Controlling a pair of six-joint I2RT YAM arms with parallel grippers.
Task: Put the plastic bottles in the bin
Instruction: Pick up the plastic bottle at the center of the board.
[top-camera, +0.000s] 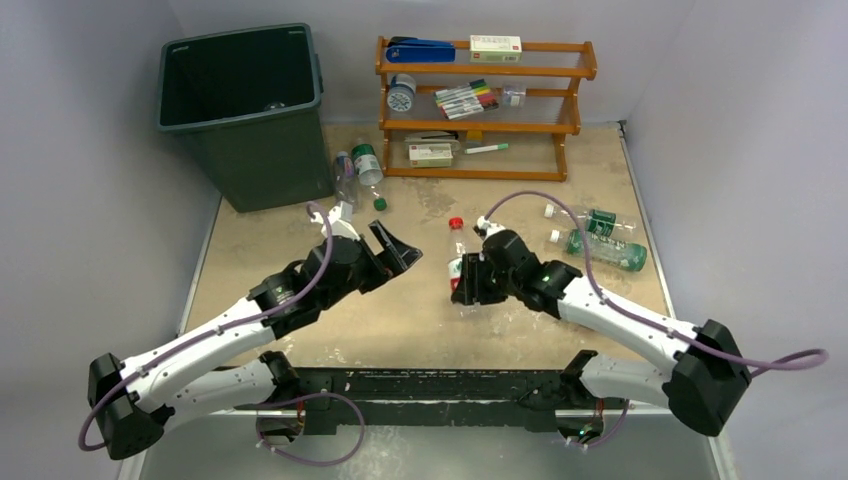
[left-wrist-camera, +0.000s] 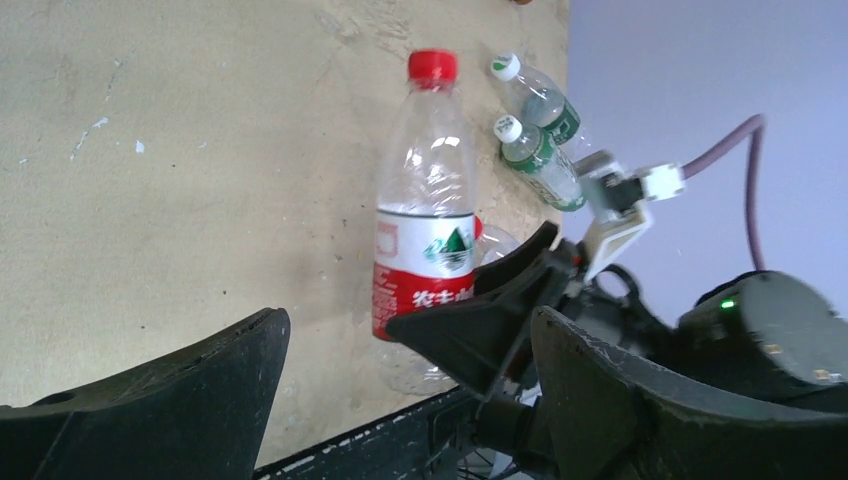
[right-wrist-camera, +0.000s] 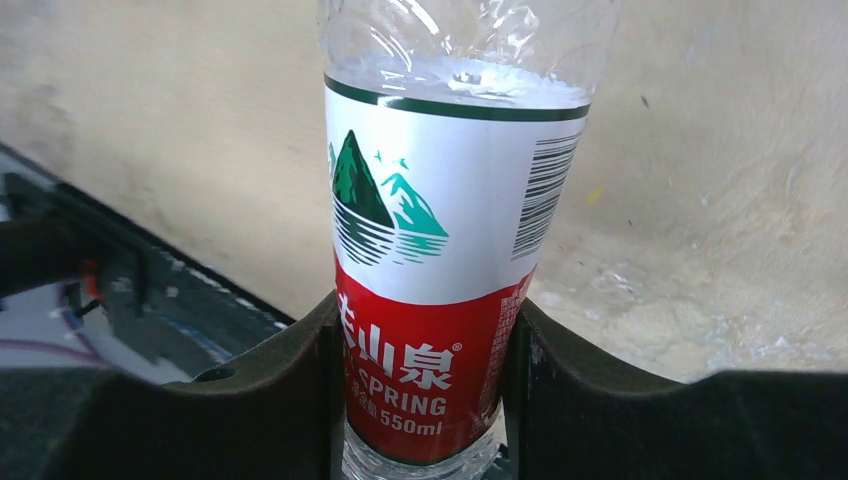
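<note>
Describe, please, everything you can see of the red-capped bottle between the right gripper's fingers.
The red-capped bottle is clear thin plastic, seemingly empty, with a red screw cap and a white-and-red label showing a green mountain logo, a barcode and "550ml". The right gripper is shut on its labelled lower part, one finger on each side. In the top view its cap points toward the far side.

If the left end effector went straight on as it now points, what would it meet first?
Probably the red-labelled bottle held by the right end effector; depth is unclear, so its near finger could come first.
</note>
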